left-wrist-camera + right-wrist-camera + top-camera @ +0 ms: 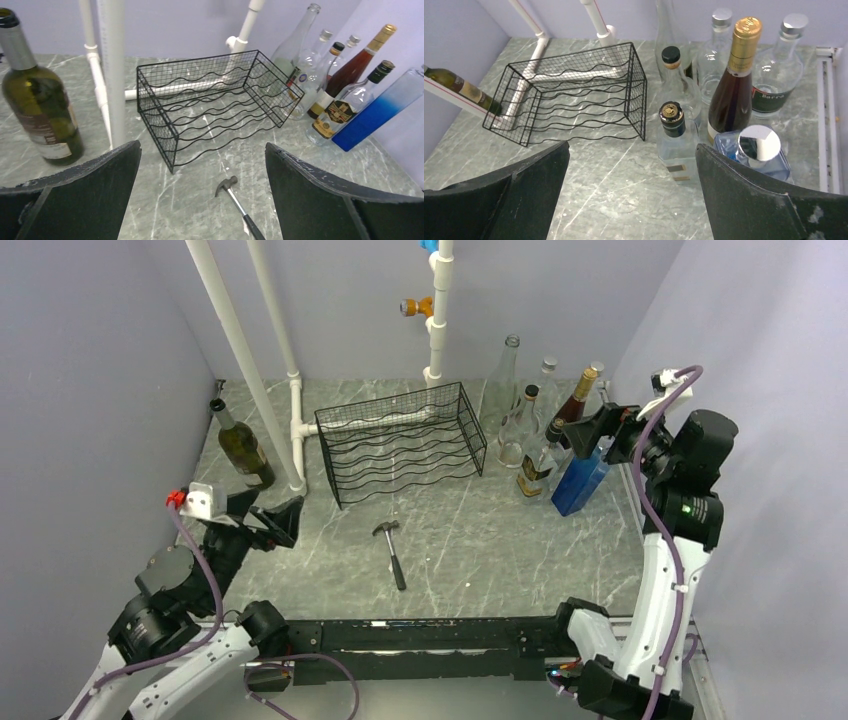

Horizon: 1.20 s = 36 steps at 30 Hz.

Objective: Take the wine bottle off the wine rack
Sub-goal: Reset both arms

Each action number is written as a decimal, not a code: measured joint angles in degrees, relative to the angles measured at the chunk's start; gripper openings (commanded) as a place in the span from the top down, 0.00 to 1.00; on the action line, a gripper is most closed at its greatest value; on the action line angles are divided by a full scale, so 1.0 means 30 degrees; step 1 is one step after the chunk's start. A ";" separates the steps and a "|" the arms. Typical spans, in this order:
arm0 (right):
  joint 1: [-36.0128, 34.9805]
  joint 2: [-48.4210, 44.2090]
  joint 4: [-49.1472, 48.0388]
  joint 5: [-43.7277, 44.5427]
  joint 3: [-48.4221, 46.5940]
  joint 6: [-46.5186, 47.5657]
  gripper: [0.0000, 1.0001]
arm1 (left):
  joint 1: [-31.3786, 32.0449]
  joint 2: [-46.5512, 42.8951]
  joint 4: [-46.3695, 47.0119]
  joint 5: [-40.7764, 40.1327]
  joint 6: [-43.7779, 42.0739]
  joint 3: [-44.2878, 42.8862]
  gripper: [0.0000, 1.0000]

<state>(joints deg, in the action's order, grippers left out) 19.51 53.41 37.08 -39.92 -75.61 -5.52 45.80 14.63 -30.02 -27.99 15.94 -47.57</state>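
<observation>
**Left claw**: jaws spread as wide as they go, nothing between them, held over the grey marbled bench.
- The dark green glass wine bottle stands on its base on the bench, just ahead of this claw and slightly to its left.
- In the left wrist view the bottle sits outside the left finger.
- An upright white plastic pipe rises between the bottle and the black wire-mesh wine rack. Bottle and rack are apart, not touching.
- The rack lies ahead and to the right of this claw.
- A small black-handled hammer lies flat on the bench to the claw's right, near the rack's front.

**Right claw**: jaws equally wide, holding nothing, raised beside a cluster of clear, amber and blue glass bottles.
- The rack lies to this claw's left.
- The wine bottle is beyond the rack, well apart from this claw.
</observation>
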 measured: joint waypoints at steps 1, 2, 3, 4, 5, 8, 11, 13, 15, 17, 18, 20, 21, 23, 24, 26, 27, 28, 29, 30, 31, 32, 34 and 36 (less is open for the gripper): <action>0.0000 -0.0233 0.0007 0.0291 0.0131 -0.0044 0.00 | -0.0007 -0.0131 -0.0379 -0.0233 -0.0007 -0.0153 0.01; 0.0000 -0.0437 0.0044 0.0495 0.0204 -0.0058 0.00 | -0.0007 -0.0204 -0.0627 -0.0379 -0.0015 -0.0240 0.00; 0.0000 -0.0656 0.0066 0.0809 0.0255 -0.0080 0.00 | -0.0007 -0.0219 -0.0984 -0.0568 -0.0044 -0.0364 0.00; 0.0000 -0.0831 0.0066 0.1035 0.0262 -0.0080 0.00 | -0.0007 -0.0204 -0.1246 -0.0648 -0.0058 -0.0437 0.01; -0.0015 -0.0991 0.0066 0.1297 0.0262 -0.0073 0.00 | -0.0007 -0.0175 -0.1486 -0.0736 -0.0066 -0.0495 0.01; -0.0022 -0.1362 0.0066 0.2025 0.0262 -0.0029 0.00 | -0.0007 0.0000 -0.2011 -0.0911 -0.0109 -0.0707 0.01; -0.0022 -0.1647 0.0073 0.2812 0.0277 0.0044 0.00 | -0.0007 0.0342 -0.2164 -0.0984 -0.0197 -0.0867 0.01; -0.0022 -0.1865 0.0066 0.3206 0.0408 0.0160 0.00 | -0.0007 0.0561 -0.2222 -0.0984 -0.0248 -0.0867 0.01; -0.0022 -0.2113 0.0073 0.3497 0.0627 0.0291 0.00 | -0.0007 0.0794 -0.2259 -0.0984 -0.0306 -0.0867 0.00; -0.0022 -0.2310 0.0080 0.3818 0.0809 0.0393 0.00 | -0.0007 0.1042 -0.2280 -0.0976 -0.0423 -0.0867 0.01; -0.0022 -0.2361 0.0073 0.3920 0.0889 0.0437 0.00 | -0.0007 0.1100 -0.2288 -0.0976 -0.0430 -0.0867 0.01; -0.0022 -0.2463 0.0073 0.4167 0.1042 0.0510 0.00 | -0.0007 0.1224 -0.2324 -0.0976 -0.0437 -0.0867 0.00; -0.0022 -0.2492 0.0073 0.4240 0.1144 0.0554 0.00 | -0.0007 0.1260 -0.2368 -0.0976 -0.0437 -0.0867 0.01; -0.0022 -0.2565 0.0066 0.4299 0.1319 0.0583 0.00 | -0.0007 0.1290 -0.2433 -0.0969 -0.0437 -0.0867 0.01; -0.0022 -0.2586 0.0073 0.4306 0.1392 0.0627 0.00 | -0.0007 0.1290 -0.2470 -0.0969 -0.0430 -0.0867 0.00; -0.0022 -0.2601 0.0058 0.4299 0.1537 0.0641 0.00 | -0.0007 0.1290 -0.2521 -0.0969 -0.0437 -0.0867 0.00; -0.0022 -0.2623 0.0066 0.4299 0.1596 0.0641 0.00 | -0.0007 0.1290 -0.2528 -0.0969 -0.0430 -0.0867 0.00; -0.0022 -0.2674 0.0066 0.4299 0.1647 0.0641 0.00 | -0.0007 0.1290 -0.2528 -0.0969 -0.0430 -0.0867 0.00; -0.0022 -0.2688 0.0066 0.4299 0.1683 0.0634 0.00 | -0.0007 0.1282 -0.2528 -0.0969 -0.0430 -0.0867 0.00; -0.0022 -0.2681 0.0066 0.4299 0.1698 0.0634 0.00 | -0.0007 0.1282 -0.2528 -0.0969 -0.0430 -0.0867 0.00; -0.0022 -0.2681 0.0058 0.4299 0.1705 0.0641 0.00 | -0.0007 0.1282 -0.2528 -0.0969 -0.0430 -0.0867 0.00; -0.0022 -0.2681 0.0058 0.4299 0.1727 0.0641 0.00 | -0.0007 0.1282 -0.2528 -0.0969 -0.0430 -0.0860 0.00; -0.0022 -0.2688 0.0051 0.4299 0.1727 0.0641 0.00 | -0.0007 0.1282 -0.2528 -0.0969 -0.0430 -0.0845 0.01; -0.0022 -0.2688 0.0044 0.4299 0.1749 0.0641 0.00 | -0.0007 0.1282 -0.2528 -0.0969 -0.0430 -0.0838 0.00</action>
<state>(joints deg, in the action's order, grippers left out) 19.44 45.34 37.21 -27.03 -70.37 -3.60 45.78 18.48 -37.60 -30.89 14.66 -50.09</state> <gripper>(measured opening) 0.994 0.995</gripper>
